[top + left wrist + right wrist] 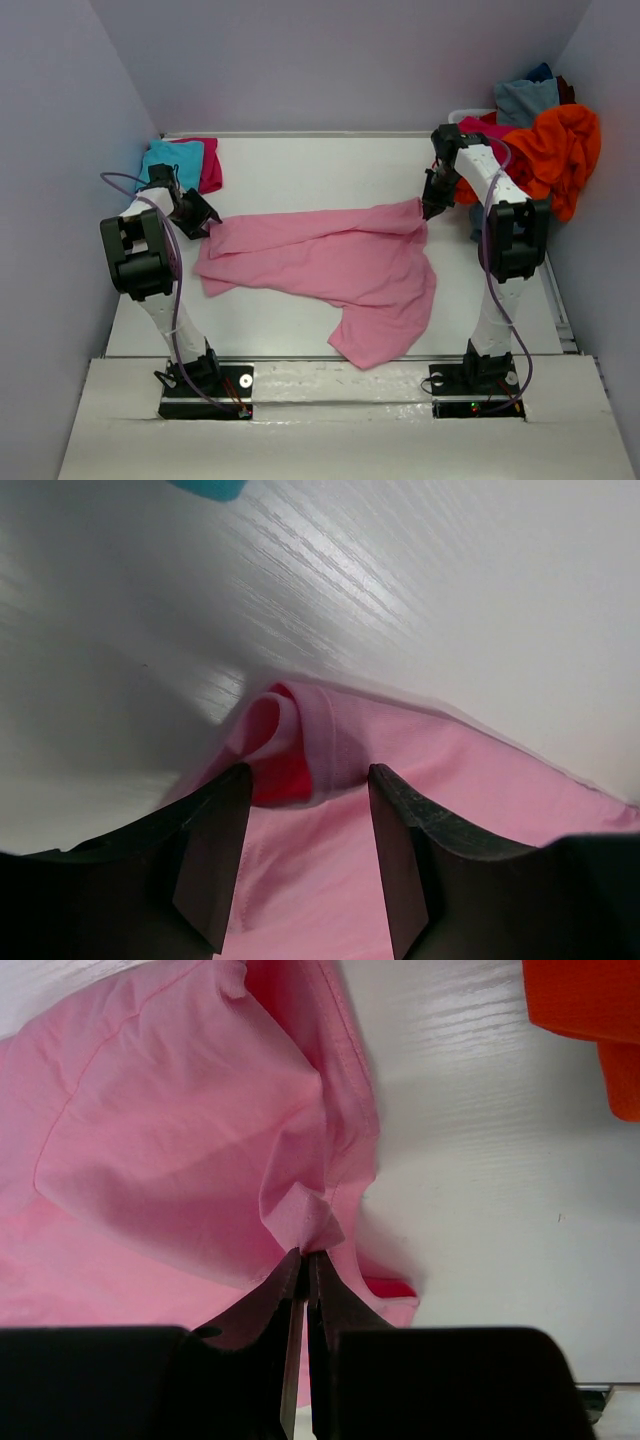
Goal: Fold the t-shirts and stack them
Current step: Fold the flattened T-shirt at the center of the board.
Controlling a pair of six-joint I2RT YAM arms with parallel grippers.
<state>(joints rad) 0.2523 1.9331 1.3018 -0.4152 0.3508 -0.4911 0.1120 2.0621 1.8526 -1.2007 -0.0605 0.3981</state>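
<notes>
No text, label, brand, number or sign can be read in any of the views.

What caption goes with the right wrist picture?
Right tool pinches a fold of the pink t-shirt; an orange shirt lies nearby.

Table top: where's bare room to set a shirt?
Bare table runs along the far edge, between turquoise shirt and right gripper; another patch near-left, in front of the pink shirt. Crowded: far-right corner, orange shirt pile.
</notes>
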